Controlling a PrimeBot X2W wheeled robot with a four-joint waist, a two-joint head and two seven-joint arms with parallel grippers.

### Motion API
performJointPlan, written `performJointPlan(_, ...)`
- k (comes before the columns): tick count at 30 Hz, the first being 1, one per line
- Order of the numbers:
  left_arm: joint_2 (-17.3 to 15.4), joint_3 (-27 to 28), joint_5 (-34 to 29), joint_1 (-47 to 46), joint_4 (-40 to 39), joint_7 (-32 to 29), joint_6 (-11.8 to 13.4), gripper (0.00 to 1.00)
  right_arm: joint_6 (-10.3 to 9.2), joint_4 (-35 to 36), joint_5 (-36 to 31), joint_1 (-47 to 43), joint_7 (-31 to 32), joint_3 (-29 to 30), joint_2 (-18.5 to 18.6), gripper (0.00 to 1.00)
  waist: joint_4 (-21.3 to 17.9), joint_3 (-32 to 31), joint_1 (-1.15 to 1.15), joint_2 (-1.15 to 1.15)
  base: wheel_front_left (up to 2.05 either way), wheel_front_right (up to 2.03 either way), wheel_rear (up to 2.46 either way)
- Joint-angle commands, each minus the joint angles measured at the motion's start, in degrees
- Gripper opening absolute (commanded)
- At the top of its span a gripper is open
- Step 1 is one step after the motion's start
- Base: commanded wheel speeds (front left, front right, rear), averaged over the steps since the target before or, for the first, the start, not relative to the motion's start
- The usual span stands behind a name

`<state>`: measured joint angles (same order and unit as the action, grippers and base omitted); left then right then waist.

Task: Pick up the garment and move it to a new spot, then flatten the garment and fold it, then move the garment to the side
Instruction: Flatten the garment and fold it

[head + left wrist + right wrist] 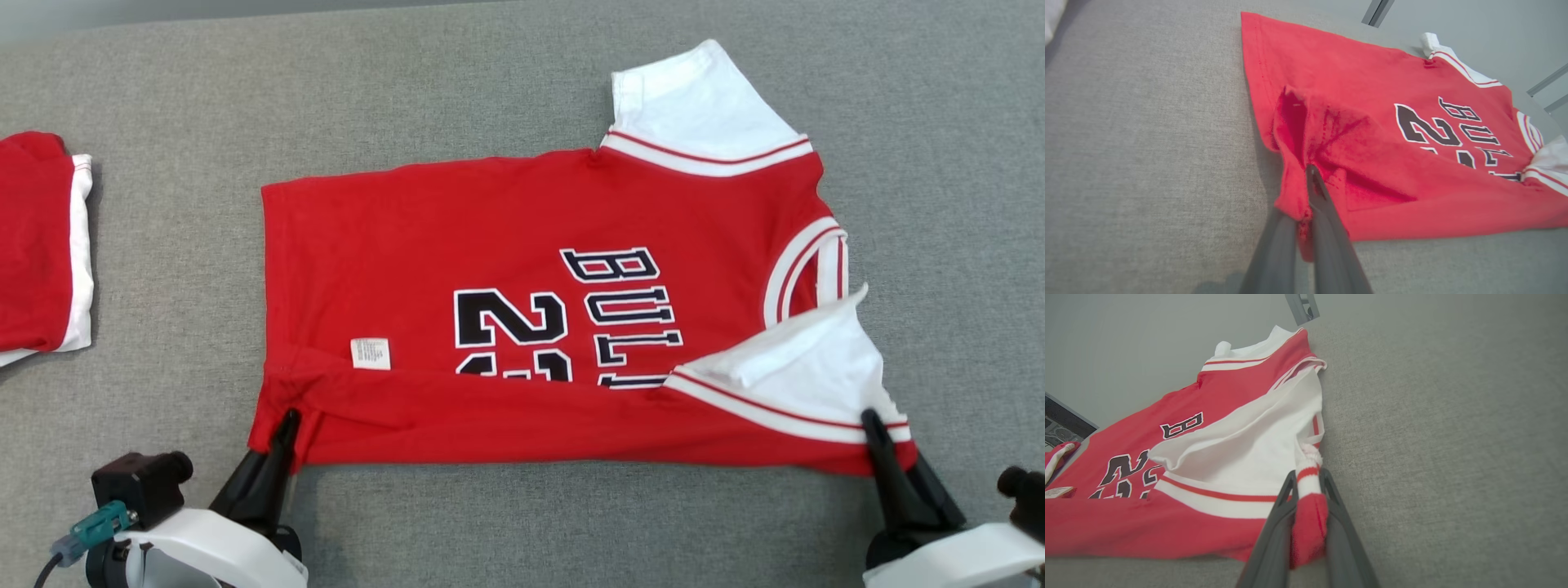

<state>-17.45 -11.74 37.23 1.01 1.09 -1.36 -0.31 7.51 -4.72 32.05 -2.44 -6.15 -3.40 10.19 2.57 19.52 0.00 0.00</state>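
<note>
Two corners of the jersey, we grip both: left fingers clamped on hem, right fingers clamped on shoulder corner, prob. to fold evenly.

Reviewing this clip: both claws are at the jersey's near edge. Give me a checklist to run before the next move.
1. Left claw shut on jersey hem corner: ok.
2. Right claw shut on sleeve-side corner: ok.
3. Near edge flat: not ok, bunched at left claw.
4. Near white sleeve smooth: not ok, creased.
5. Folded garment at left lies apart: ok.
6. Both layers pinched: cannot tell.
</note>
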Motion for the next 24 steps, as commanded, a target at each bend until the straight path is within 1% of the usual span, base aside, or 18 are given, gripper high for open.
performJointPlan(1, -0.4, 0.3, 0.1, 0.4, -0.5, -0.2, 0.5, 0.00, -0.04, 0.6, -0.1, -0.7, 0.4, 0.6, -0.3, 0.00, -0.1, -0.1, 0.00, 0.00, 0.00, 0.00, 0.00)
performJointPlan(4, -0.5, 0.0, 0.7, 2.0, -1.7, -1.9, 1.5, 0.00, -0.03, 2.6, -1.5, -3.4, 2.7, 1.6, -2.0, 0.00, -0.4, -0.3, 0.00, 0.00, 0.00, 0.00, 0.00)
performJointPlan(6, -0.5, -0.3, 1.1, 2.4, -1.7, -3.0, 1.6, 0.00, -0.03, 3.2, -2.2, -3.9, 3.5, 2.1, -3.0, 0.00, -0.6, -0.4, 0.00, 0.00, 0.00, 0.00, 0.00)
performJointPlan(7, -0.7, -0.4, 0.9, 2.4, -1.5, -3.3, 1.8, 0.00, -0.03, 3.2, -2.8, -3.9, 3.8, 2.3, -3.3, 0.06, -0.7, -0.4, 0.00, 0.00, 0.00, 0.00, 0.00)
performJointPlan(8, -0.7, -0.7, 0.7, 2.4, -1.2, -3.6, 1.9, 0.09, -0.03, 3.2, -3.4, -3.6, 3.9, 2.7, -3.4, 0.40, -0.7, -0.5, 0.00, 0.00, 0.00, 0.00, 0.00)
performJointPlan(9, -0.5, -0.7, 0.6, 2.1, -1.1, -3.3, 2.0, 0.97, -0.03, 3.1, -3.7, -3.3, 4.0, 3.0, -3.6, 1.00, -0.8, -0.6, 0.00, 0.00, 0.00, 0.00, 0.00)
performJointPlan(10, -0.4, -0.6, 0.2, 1.6, -1.0, -2.7, 2.2, 1.00, -0.03, 3.3, -4.1, -2.6, 3.6, 3.4, -3.8, 1.00, -0.9, -0.6, 0.00, 0.00, 0.00, 0.00, 0.00)
performJointPlan(11, -0.1, -0.4, -0.1, 1.2, -0.8, -2.1, 2.6, 1.00, -0.03, 3.4, -5.0, -2.0, 3.1, 3.8, -3.7, 1.00, -1.0, -0.7, 0.00, 0.00, 0.00, 0.00, 0.00)
performJointPlan(12, 0.8, 0.3, -0.8, 0.1, -1.1, 0.5, 3.1, 1.00, -0.03, 3.5, -6.8, -0.7, 1.7, 4.9, -3.4, 1.00, -1.1, -0.9, 0.00, 0.00, 0.00, 0.00, 0.00)
performJointPlan(14, 1.5, 0.9, -1.5, -0.9, -1.3, 3.2, 3.8, 1.00, -0.03, 3.9, -9.1, 1.0, 0.1, 6.0, -3.0, 1.00, -1.1, -1.2, 0.00, 0.00, 0.00, 0.00, 0.00)
performJointPlan(16, 2.0, 1.4, -2.7, -2.2, -1.6, 5.9, 4.5, 1.00, -0.03, 4.7, -10.8, 2.8, -1.7, 6.9, -3.0, 1.00, -1.2, -1.6, 0.00, 0.00, 0.00, 0.00, 0.00)
performJointPlan(17, 2.0, 1.4, -2.7, -2.2, -1.6, 5.9, 4.5, 1.00, -0.03, 4.7, -10.8, 2.8, -1.7, 6.9, -3.0, 1.00, -1.2, -1.6, 0.00, 0.00, 0.00, 0.00, 0.00)
performJointPlan(19, 2.2, 1.9, -4.8, -4.8, -1.4, 9.5, 5.0, 1.00, -0.03, 5.7, -13.0, 5.4, -3.9, 7.6, -2.8, 1.00, -1.0, -2.2, 0.00, 0.00, 0.00, 0.00, 0.00)
performJointPlan(24, 2.1, 2.3, -7.9, -8.5, -1.1, 13.4, 5.8, 1.00, -0.03, 6.9, -16.2, 8.1, -5.1, 6.4, -2.1, 1.00, -0.8, -3.2, 0.00, 0.00, 0.00, 0.00, 0.00)
